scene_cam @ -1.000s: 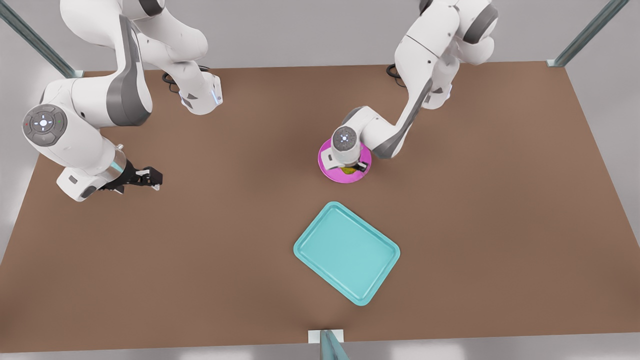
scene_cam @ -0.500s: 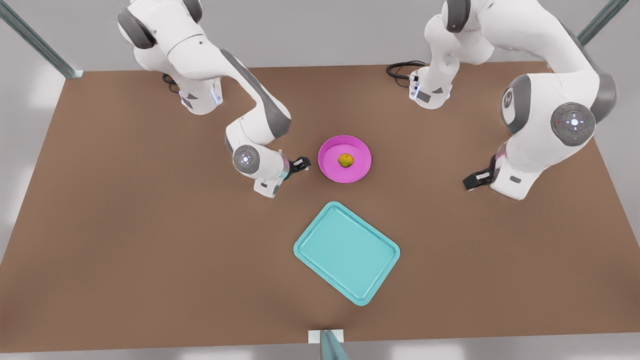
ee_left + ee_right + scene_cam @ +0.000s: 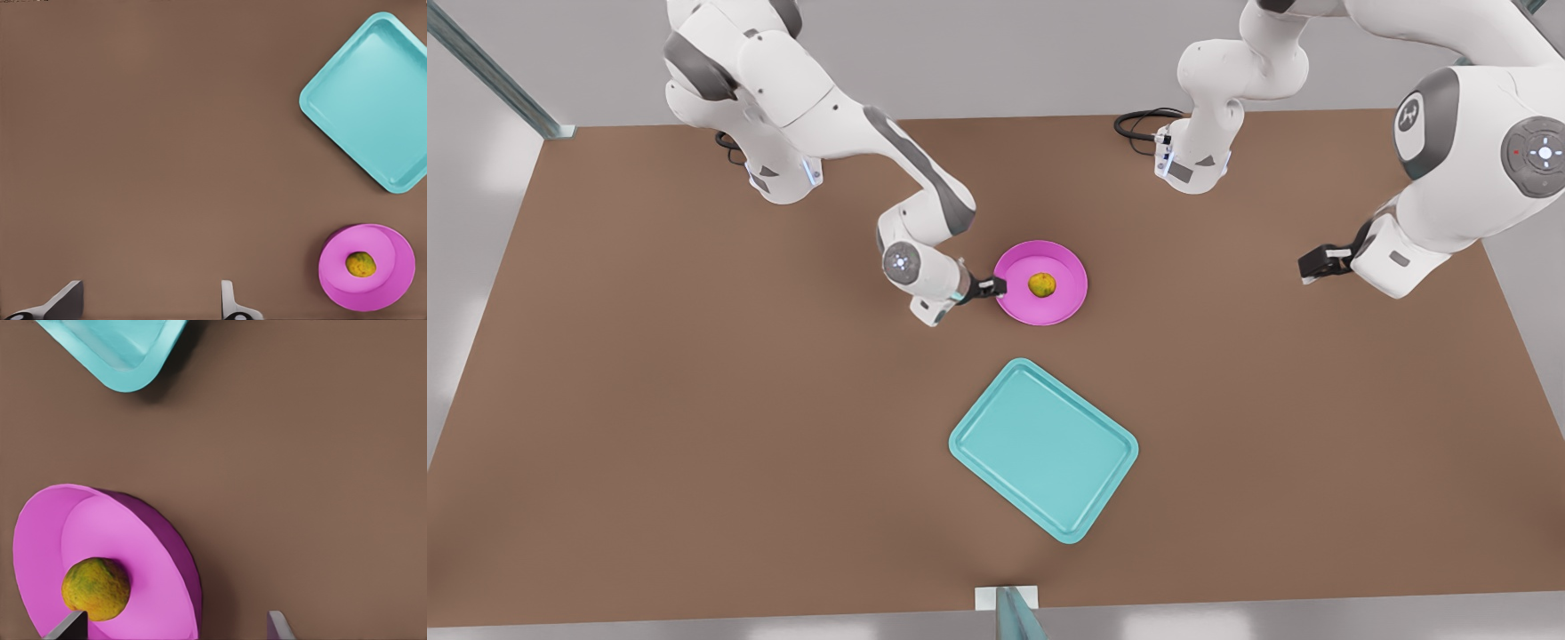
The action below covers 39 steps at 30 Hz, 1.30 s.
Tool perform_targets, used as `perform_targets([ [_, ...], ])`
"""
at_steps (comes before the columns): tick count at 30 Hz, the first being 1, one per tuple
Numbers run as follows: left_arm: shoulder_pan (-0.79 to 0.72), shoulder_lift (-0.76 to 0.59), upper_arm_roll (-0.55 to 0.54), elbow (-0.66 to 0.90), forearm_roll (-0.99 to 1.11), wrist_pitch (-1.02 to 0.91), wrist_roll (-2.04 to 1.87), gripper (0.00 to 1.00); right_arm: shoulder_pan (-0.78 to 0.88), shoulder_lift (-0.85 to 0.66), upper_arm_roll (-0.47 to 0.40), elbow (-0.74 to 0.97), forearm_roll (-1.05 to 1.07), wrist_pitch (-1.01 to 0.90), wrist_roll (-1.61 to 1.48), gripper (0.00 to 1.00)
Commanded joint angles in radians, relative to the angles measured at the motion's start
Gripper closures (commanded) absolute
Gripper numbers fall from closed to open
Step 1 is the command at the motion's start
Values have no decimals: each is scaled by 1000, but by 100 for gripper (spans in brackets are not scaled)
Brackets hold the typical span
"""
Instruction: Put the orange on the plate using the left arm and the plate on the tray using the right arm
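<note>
1. The orange point(image 3: 1042, 284) sits at the centre of the plate point(image 3: 1069, 300); the plate lies flat, rim up, round, with no long axis.
2. The right gripper point(image 3: 992, 286) has advanced from the front view's left; its spread fingers now straddle the rim; the grasp is likely next.
3. The left gripper point(image 3: 1316, 264), released, waits far right.
4. The tray point(image 3: 1043, 449) lies nearer, apart; its long axis runs far-left to near-right.

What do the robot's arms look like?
The right arm and left arm are white and rounded, with grey joint covers and round caps with tiny lights. Each has a small black tip: the right end effector by the pink plate, the left end effector at the front view's right. Black cables curl by the bases.
</note>
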Motion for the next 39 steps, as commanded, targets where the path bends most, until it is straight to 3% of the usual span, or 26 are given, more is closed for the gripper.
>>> perform_targets([
  [1, -4, -2, 0, 0, 2, -2, 166, 0, 1, 21, 1, 16, 12, 89, 124, 0],
  [12, -3, 0, -1, -1, 2, -2, 166, 0, 75, 152, 1, 93, 12, 117, 126, 0],
  [21, -3, 0, 0, 0, 2, -2, 166, 0, 102, 173, 3, 106, 10, 115, 121, 0],
  [25, -3, 0, 0, 0, 2, -2, 166, 0, 99, 176, 1, 106, 9, 105, 107, 31],
  [33, -3, 4, -1, -4, 2, -2, 165, 0, 95, 201, 1, 119, 9, 100, 98, 49],
  [34, -3, 3, -1, -4, 2, -10, 165, 0, 95, 201, 1, 119, 9, 98, 98, 58],
  [37, -3, 3, -1, -3, 2, -11, 165, 0, 95, 199, 3, 121, 9, 98, 98, 64],
  [39, -6, -8, -1, 2, 2, -11, 163, 0, 96, 198, 3, 129, 9, 98, 86, 76],
])
